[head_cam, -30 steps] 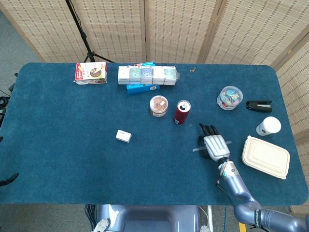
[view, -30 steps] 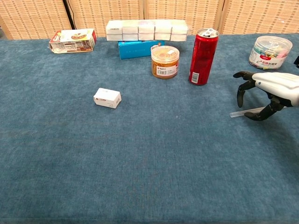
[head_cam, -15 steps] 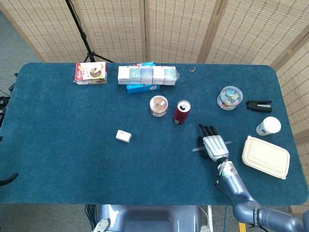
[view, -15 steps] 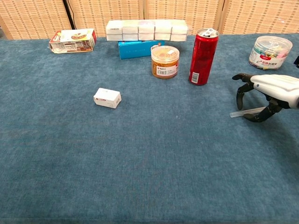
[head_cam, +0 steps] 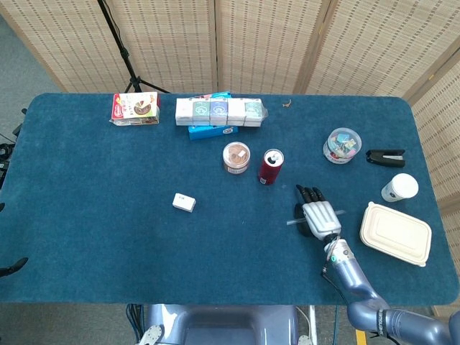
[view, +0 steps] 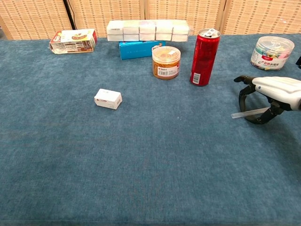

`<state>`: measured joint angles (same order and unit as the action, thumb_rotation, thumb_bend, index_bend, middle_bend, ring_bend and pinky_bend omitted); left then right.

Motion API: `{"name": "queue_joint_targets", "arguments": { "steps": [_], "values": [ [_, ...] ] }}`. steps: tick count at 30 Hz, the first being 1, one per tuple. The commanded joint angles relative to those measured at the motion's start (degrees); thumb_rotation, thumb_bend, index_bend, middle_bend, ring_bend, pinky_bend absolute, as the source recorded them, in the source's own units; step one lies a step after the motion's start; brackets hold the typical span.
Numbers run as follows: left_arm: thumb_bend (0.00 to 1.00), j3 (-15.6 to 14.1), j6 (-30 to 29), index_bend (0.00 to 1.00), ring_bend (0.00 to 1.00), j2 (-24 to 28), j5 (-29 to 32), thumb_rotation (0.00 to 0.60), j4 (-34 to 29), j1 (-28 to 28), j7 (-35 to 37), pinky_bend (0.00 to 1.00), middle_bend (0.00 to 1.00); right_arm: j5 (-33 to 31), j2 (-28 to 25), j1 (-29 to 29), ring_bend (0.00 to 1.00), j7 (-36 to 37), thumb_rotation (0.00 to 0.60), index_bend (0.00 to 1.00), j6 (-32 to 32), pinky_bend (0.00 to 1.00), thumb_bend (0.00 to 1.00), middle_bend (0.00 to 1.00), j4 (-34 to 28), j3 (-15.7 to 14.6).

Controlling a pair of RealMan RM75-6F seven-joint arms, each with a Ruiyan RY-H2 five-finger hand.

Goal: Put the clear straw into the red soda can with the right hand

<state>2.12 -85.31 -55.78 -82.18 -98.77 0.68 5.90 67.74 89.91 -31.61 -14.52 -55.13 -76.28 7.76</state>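
Observation:
The red soda can stands upright near the table's middle, its top opened. The clear straw lies flat on the blue cloth to the right of the can and nearer the front. My right hand arches over the straw's right part, dark fingers curled down on the far side and the thumb on the near side. The fingers stand apart and the straw still rests on the cloth. Its right end is hidden under the hand in the chest view. My left hand's fingertips appear at the left edge of the head view.
An orange-lidded jar stands just left of the can. White boxes on a blue box sit behind. A small white box lies at left. A clear tub, white cup and takeout container sit at right.
My right hand has drawn slightly rightward and its fingers have curled a little tighter around the straw. The straw and can have not moved.

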Motion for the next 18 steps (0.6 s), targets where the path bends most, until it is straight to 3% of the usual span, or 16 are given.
{"name": "queue_joint_targets", "arguments": {
  "steps": [1,18],
  "values": [
    [0.01,0.01,0.03,0.0,0.0,-0.01,0.03,0.6,-0.04,0.01,0.01,0.0,0.0,-0.09,0.14,-0.14,0.0,0.06,0.6,0.51,0.16,0.0,0.43,0.0,0.08,0.01],
    [0.01,0.11,0.09,0.0,0.0,0.04,0.22,0.6,0.0,0.02,0.1,0.0,0.0,0.39,0.46,-0.5,0.0,1.33,0.6,0.56,0.07,0.0,0.44,0.0,0.47,-0.07]
  ]
}}
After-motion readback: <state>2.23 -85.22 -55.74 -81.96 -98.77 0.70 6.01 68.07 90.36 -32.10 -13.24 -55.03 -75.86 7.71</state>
